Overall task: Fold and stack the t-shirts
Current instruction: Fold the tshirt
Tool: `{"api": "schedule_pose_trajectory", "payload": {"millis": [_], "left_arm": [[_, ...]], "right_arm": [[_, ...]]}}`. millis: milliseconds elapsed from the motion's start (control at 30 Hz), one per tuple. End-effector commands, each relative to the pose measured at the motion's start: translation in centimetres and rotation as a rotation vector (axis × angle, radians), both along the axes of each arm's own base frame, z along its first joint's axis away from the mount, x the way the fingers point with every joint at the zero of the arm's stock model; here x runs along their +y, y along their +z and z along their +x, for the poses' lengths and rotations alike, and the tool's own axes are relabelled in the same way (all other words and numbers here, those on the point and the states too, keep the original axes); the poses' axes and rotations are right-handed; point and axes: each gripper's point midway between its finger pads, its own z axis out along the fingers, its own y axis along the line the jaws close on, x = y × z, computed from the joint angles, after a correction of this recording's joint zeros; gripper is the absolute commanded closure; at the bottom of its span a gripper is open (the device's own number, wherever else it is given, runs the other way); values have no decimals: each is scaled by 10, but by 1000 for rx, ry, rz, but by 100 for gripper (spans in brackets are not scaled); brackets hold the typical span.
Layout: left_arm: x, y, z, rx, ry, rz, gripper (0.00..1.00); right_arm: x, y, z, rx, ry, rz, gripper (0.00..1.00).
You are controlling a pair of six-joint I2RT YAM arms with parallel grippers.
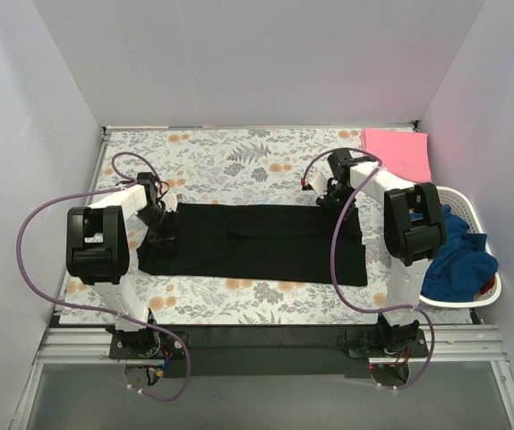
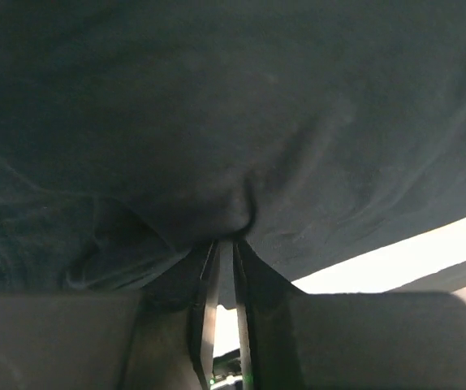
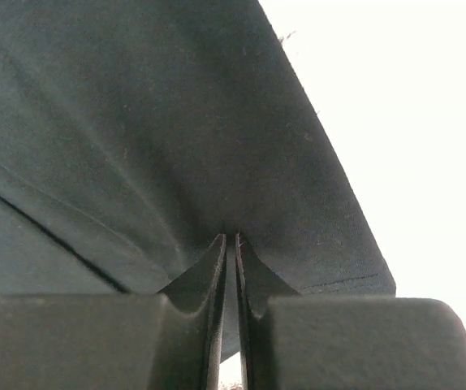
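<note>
A large black t-shirt [image 1: 257, 242] lies folded into a long band across the floral table covering [image 1: 239, 157]. My left gripper [image 1: 163, 224] sits at the band's left end, slightly open over the black cloth [image 2: 225, 219]. At the far right corner of the band my right gripper [image 1: 336, 197] is shut on black cloth [image 3: 229, 227]. A folded pink t-shirt [image 1: 398, 150] rests at the back right. A blue t-shirt [image 1: 458, 260] is bunched in the white basket [image 1: 472, 206], with a bit of red cloth [image 1: 487, 283] at its edge.
The white slotted basket stands off the table's right edge, next to my right arm. White walls close the table in on the left, back and right. Purple cables loop beside both arms.
</note>
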Motion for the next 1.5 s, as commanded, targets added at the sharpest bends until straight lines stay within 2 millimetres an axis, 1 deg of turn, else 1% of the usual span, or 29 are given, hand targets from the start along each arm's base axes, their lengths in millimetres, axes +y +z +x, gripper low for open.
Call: {"api": "schedule_pose_trajectory", "payload": {"millis": [0,33,67,100,133,167,200,233,267,300,333,367,400,433,467,500,567,600,633,667,700,767,833,900,1100,1200,1233,1333,1467], "left_arm": [[14,2,38,-90,50,80,89],[9,10,41,-98,28,41,88],[3,20,49,-137,-4,-6,86],[-7,32,55,-171,-15,-74,82],[-7,57,76,-259,-15,-112,74],[-6,68,86,-295,-20,-131,70],[-10,83,97,-337,-32,-184,66],[-1,98,115,-379,-20,-199,64],[3,107,126,-407,-17,-211,61],[6,111,136,-421,-14,-222,60],[14,127,156,-474,-2,-210,60],[17,114,167,-446,14,-209,58],[20,112,175,-438,44,-204,58],[25,110,184,-442,60,-184,58],[28,101,195,-429,77,-180,58],[28,99,200,-422,105,-176,58],[35,87,211,-415,133,-146,58],[38,82,213,-410,143,-140,58],[40,80,221,-432,158,-127,58],[43,77,224,-434,168,-116,58],[45,69,226,-426,181,-107,60],[50,63,232,-424,205,-85,60],[52,51,230,-390,217,-71,61],[56,44,225,-367,226,-49,61],[58,34,206,-315,233,-28,60],[53,36,200,-306,223,-45,59],[53,33,197,-298,225,-45,59],[50,38,198,-312,221,-62,59],[49,41,202,-333,224,-70,63]], "right_arm": [[-16,-12,-36,94,7,-46,87],[-16,-11,-41,97,11,-36,86],[-13,-6,-41,89,11,-15,84],[-12,3,-39,73,-1,7,83],[-8,15,-28,43,-6,43,80],[-6,25,-22,30,-22,92,73],[-6,35,-17,16,-33,113,70],[-6,44,-8,-7,-41,135,67],[-4,57,5,-43,-47,166,64],[-10,62,13,-57,-60,166,64],[-14,64,18,-68,-66,161,64],[-20,68,28,-92,-69,148,64],[-23,61,30,-79,-69,135,63],[-26,59,33,-75,-62,121,63],[-30,58,36,-78,-63,115,63],[-31,51,36,-62,-60,110,63],[-35,47,40,-61,-53,97,60],[-37,40,41,-45,-55,93,59],[-37,37,42,-41,-54,93,59],[-37,33,42,-30,-56,95,58],[-36,30,42,-23,-57,97,57],[-35,24,42,-8,-54,100,56],[-36,20,40,0,-46,94,55],[-37,16,40,8,-42,90,54],[-38,7,37,33,-40,88,53],[-38,5,35,40,-38,85,53],[-39,4,34,44,-38,85,53],[-40,0,32,57,-39,78,54],[-42,-7,28,75,-39,66,56]]}}
